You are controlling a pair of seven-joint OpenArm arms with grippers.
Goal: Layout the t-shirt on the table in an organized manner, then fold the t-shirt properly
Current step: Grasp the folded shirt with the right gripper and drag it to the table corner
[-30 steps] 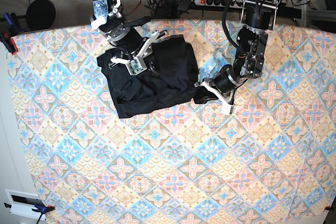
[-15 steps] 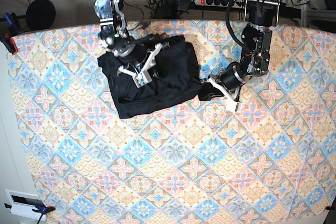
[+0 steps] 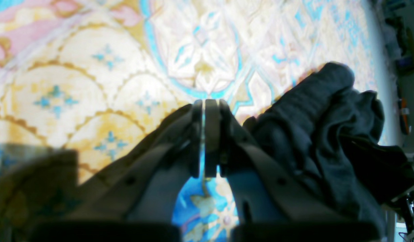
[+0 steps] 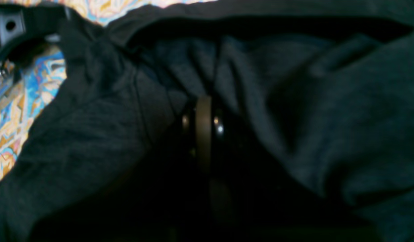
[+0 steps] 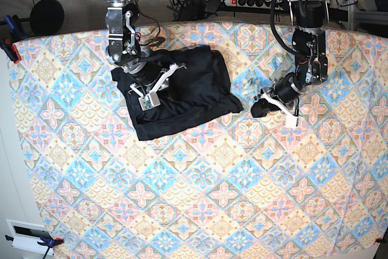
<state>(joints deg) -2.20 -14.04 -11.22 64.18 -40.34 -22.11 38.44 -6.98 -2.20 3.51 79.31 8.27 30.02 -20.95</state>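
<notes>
On the far half of the wide table (image 5: 200,198), clothed in a pastel pattern of blue, pink and yellow-orange diamond tiles, we see the plain black, soft fabric t-shirt (image 5: 182,98) lying as a rumpled, roughly rectangular bundle, left of centre in the base view. Our right gripper (image 5: 148,96) rests on the bundle's left part; from its wrist camera the right gripper (image 4: 203,134) has its jaws pressed together with dark folds heaped all around them, and we cannot tell whether any cloth sits between the pads. Our left gripper (image 5: 285,113) hangs over the cloth-covered table well to the right of the bundle, with its black fingers apart from the bundle. In the left wrist view the left gripper (image 3: 207,111) is closed, its two pads meeting with only a thin seam of light between them, and crumpled black fabric (image 3: 321,134) bunches just beside the right finger; it is not pinched.
</notes>
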